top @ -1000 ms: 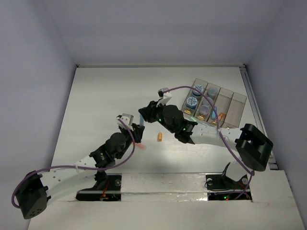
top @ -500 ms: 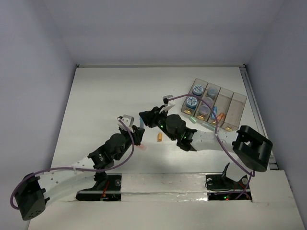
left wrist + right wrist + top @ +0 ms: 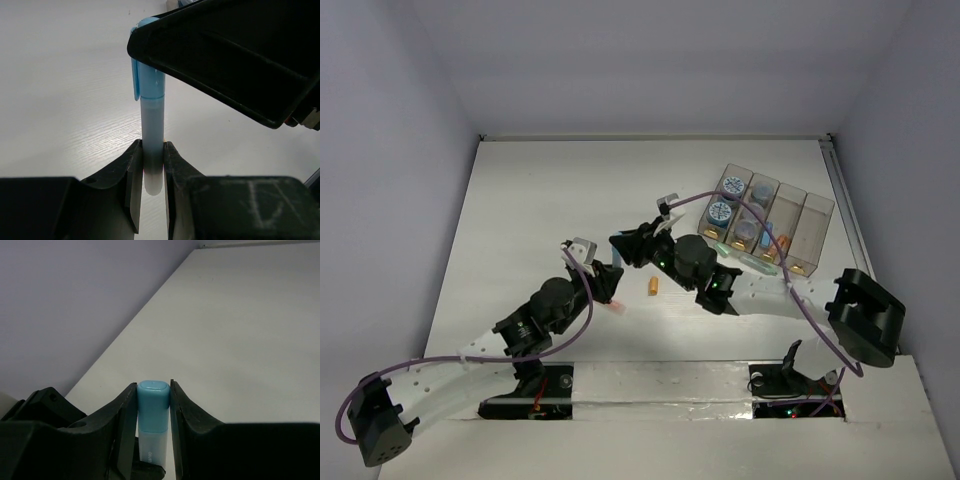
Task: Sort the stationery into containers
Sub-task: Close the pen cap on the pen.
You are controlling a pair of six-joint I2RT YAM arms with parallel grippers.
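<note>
Organiser box (image 3: 818,214), round tubs (image 3: 731,187) inside

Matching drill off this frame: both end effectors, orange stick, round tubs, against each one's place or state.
1. left end effector
2. right end effector
3. orange stick
4. round tubs

a. loose on the table
b. shut on the pen, cap end
c. inside the organiser box
d. shut on the pen, pale barrel end

Pairs: 1-d, 2-b, 3-a, 4-c

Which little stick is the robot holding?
The blue stick, gripped by the left end effector and right end effector; the orange stick lies on the table.
</note>
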